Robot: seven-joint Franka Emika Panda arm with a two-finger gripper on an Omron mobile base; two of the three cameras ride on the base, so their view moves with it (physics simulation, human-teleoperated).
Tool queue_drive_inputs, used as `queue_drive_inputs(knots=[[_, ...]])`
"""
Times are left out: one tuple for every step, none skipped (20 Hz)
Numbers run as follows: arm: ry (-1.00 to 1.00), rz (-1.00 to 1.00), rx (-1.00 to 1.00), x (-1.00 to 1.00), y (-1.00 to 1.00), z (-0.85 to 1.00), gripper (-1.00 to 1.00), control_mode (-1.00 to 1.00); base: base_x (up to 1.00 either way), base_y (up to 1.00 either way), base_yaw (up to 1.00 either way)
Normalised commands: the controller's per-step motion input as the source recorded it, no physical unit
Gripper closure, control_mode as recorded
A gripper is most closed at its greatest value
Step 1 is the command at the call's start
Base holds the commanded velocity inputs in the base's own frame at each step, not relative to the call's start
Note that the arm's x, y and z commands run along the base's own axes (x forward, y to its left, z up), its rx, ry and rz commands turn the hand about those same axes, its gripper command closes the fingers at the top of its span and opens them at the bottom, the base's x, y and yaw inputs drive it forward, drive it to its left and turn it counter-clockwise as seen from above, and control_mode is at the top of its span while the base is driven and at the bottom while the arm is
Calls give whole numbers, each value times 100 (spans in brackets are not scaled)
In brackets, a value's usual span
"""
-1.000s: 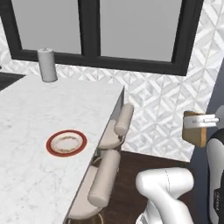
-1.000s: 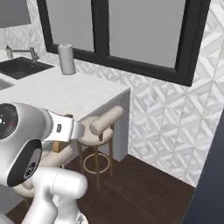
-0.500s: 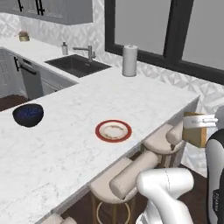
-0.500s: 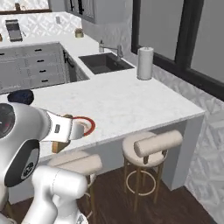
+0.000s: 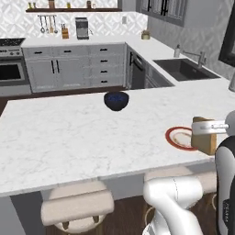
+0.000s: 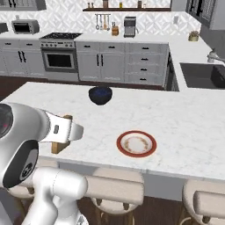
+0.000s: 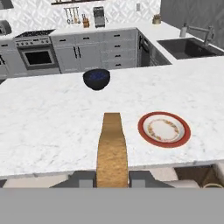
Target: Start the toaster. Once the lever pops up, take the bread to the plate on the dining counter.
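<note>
Left base view: the dining counter (image 5: 69, 133) spreads across the middle, white marble with grey veins. The plate (image 5: 180, 137), red-orange rimmed, lies at about 3 o'clock near the counter's near edge. Just beside it, at its right, the bread (image 5: 204, 134) is held upright in the gripper (image 5: 212, 127), whose jaws are closed partway on the slice. A dark blue bowl (image 5: 116, 100) stands at 12 o'clock on the counter, well apart from the plate. A beige stool (image 5: 78, 205) sits at 7 o'clock under the counter edge.

Right base view: the plate (image 6: 136, 143) lies at centre, near the front edge of the counter (image 6: 184, 127). The bread (image 6: 60, 141) shows at 9 o'clock — a tan block behind the white hand, over the counter's near edge, well apart from the plate. The bowl (image 6: 100, 95) stands at 11 o'clock.

Hand view: the bread (image 7: 112, 151) rises edge-on from 6 o'clock, pinched between the two fingers of the gripper (image 7: 112, 179). The plate (image 7: 164, 129) lies at 3 o'clock of the slice, near but not under it. The bowl (image 7: 96, 78) sits at 12 o'clock. On the far worktop a coffee machine (image 7: 99, 16) stands at the wall — no writing or label on anything can be read.
</note>
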Motion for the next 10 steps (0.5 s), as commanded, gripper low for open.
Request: queue_drive_inputs(knots=[[0,0,0,0,0,0,100,100,51,-25,74],[0,0,0,0,0,0,100,100,52,-57,56],[0,0,0,0,0,0,100,100,34,-53,46],[0,0,0,0,0,0,100,100,24,-44,33],[0,0,0,0,0,0,100,100,19,-54,26],[0,0,0,0,0,0,100,100,17,-61,17],[10,11,5,14,-70,-35,100,-100,0,0,0],[10,9,5,16,-75,-28,100,-100,0,0,0],[10,9,9,11,-86,-29,100,-100,0,0,0],[16,9,9,19,-84,-30,100,-100,0,0,0]])
